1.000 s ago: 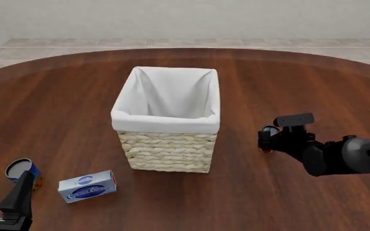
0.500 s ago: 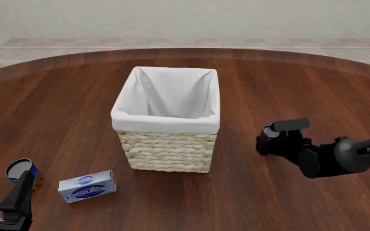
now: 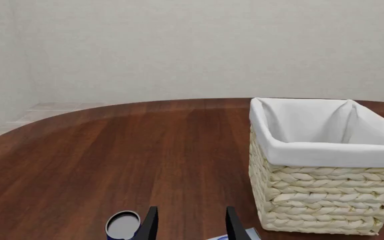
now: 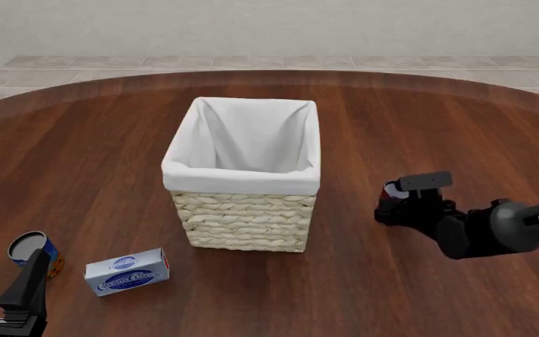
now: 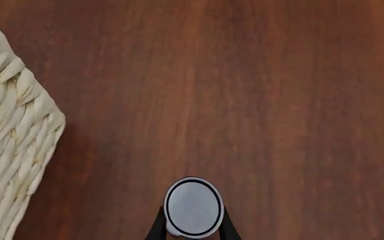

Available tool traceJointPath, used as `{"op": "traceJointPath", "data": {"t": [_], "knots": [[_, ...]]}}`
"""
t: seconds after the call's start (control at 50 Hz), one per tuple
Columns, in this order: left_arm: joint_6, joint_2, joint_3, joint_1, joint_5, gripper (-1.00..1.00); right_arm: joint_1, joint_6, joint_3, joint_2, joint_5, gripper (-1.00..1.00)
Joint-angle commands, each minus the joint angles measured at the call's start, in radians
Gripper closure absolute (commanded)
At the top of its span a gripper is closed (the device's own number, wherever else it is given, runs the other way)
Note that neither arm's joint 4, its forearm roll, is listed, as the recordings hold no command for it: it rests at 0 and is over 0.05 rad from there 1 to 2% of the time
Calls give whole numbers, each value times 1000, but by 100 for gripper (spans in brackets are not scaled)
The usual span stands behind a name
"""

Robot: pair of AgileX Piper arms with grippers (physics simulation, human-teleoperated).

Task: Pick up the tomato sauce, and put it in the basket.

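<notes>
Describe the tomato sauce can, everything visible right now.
The tomato sauce is a small can, mostly hidden. The right wrist view shows its round silver top with a dark rim, upright, sitting between the right gripper fingers. In the front view only a red sliver and a pale top show behind the gripper, right of the basket, apart from it.
</notes>
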Motion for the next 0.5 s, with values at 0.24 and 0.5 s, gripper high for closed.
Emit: {"op": "traceJointPath", "data": {"t": [0.24,0.5], "knots": [[0,0,0,0,0,-100,-3,-5,-18,-117,75,100],[0,0,0,0,0,-100,15,-26,-47,-232,170,100]]}}
